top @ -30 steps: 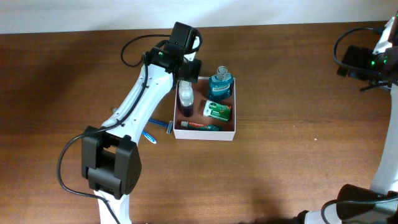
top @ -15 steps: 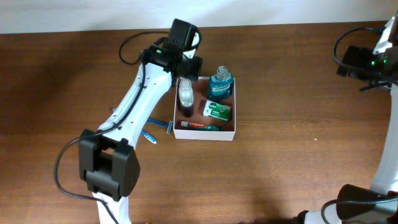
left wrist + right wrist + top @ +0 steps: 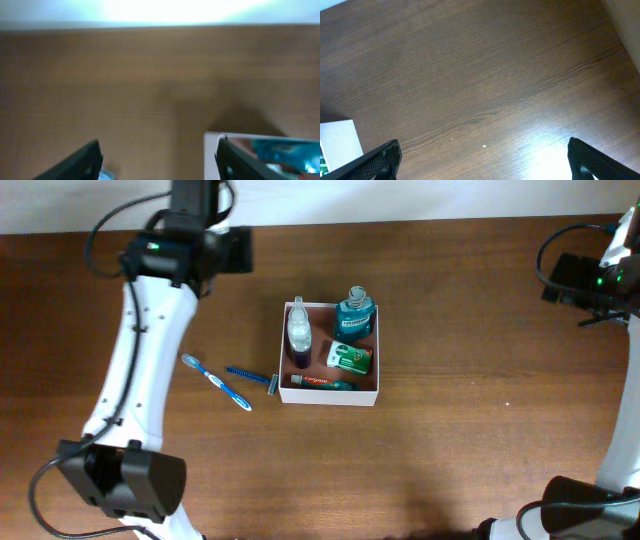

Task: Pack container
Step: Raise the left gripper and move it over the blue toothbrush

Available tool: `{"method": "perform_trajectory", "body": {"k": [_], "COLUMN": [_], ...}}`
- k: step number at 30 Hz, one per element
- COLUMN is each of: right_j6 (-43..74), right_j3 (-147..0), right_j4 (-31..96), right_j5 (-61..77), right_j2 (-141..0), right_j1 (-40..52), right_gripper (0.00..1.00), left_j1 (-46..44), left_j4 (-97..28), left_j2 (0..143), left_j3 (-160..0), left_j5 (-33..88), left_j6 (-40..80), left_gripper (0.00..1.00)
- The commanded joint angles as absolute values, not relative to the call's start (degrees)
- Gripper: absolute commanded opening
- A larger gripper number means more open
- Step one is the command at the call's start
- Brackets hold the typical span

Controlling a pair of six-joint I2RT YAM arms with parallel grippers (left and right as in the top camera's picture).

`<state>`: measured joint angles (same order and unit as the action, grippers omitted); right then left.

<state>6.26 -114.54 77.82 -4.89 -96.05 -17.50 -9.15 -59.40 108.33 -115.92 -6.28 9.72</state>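
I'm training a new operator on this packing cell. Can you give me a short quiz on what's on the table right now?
1. True or false: the toothbrush lies inside the container.
2. How many items are in the container?
3. The left tool is: A) open and empty, B) shut on the toothbrush, C) shut on the container's wall.
Key: 1 false; 2 four; 3 A.

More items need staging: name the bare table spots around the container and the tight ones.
Bare table lies right of the container and between it and the near edge. Its left side is crowded: razor by the wall, toothbrush beyond.
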Motion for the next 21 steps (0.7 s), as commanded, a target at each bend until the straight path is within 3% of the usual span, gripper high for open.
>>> {"method": "perform_trajectory", "body": {"k": [1,8,13,17,21], "right_j6": [6.94,6.94,6.94,6.94,6.94], "right_j3": [-114.93,-114.93,-114.91,-114.93,-114.93], "right_j4": [77.73,77.73,77.73,77.73,77.73], "right_j5": [-4.58,-4.58,-4.58,-4.58,-4.58], "right_j2": [-96.38,-96.38,-96.38,-96.38,-96.38], "right_j1": [-17.69,-17.69,-17.69,-17.69,-17.69], "right_gripper": [0.98,0.99,0.99,0.99,0.99], "left_j1": [-6.11,-4.43,-4.43,-4.43,-4.43], "left_j4": [-64.14,-74.98,-75.50,-74.56,-68.01], "left_j2": [108.44,108.68,108.73,108.73,108.73], "left_j3": [-115.74,-110.52,-101.91,-94.30,-86.72], "left_j5": [-7.11,-7.14,-7.11,-5.30,-1.15], "left_j6": [22.52,29.93,37.06,44.56,44.82], "left_gripper": [0.73,0.73,0.62,0.48,0.40]}}
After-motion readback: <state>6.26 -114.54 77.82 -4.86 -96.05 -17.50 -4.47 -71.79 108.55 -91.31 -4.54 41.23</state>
